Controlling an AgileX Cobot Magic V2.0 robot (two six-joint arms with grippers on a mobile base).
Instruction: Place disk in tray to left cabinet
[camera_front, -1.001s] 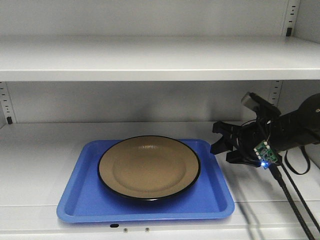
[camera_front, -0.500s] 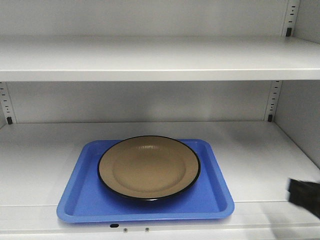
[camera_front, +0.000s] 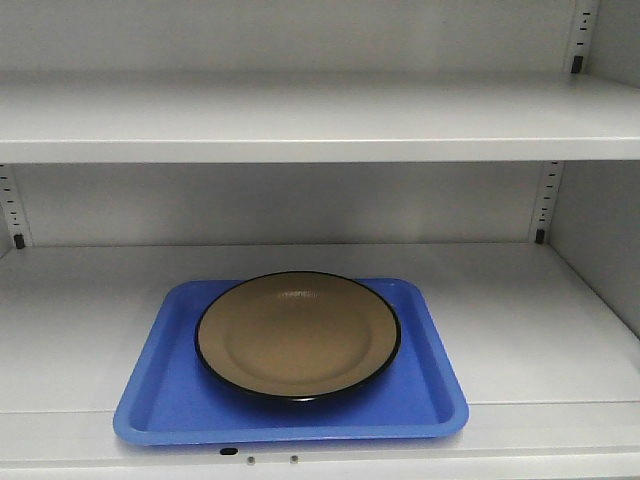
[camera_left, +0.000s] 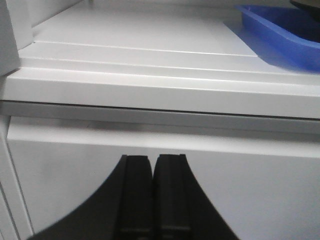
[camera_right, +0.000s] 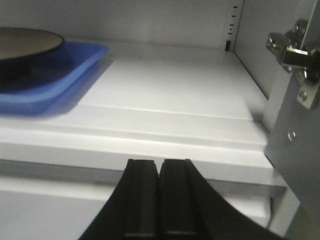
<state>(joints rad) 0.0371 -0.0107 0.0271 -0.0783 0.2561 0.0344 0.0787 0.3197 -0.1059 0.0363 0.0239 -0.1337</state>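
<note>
The left cabinet (camera_front: 300, 120) is pale grey-white, with flat shelves and slotted rails in its back corners. Its lower shelf (camera_front: 520, 330) carries one thing directly — the tray (camera_front: 160, 400), bright blue, set near the front edge and a little left of the middle. The tray lies flat, its near lip just behind the shelf's front rim. From the left wrist view the shelf's front lip (camera_left: 150, 95) runs across, the tray's corner (camera_left: 270, 25) at upper right — from the right wrist view the tray (camera_right: 60, 70) sits at left, bare shelf (camera_right: 175, 100) beside it
</note>
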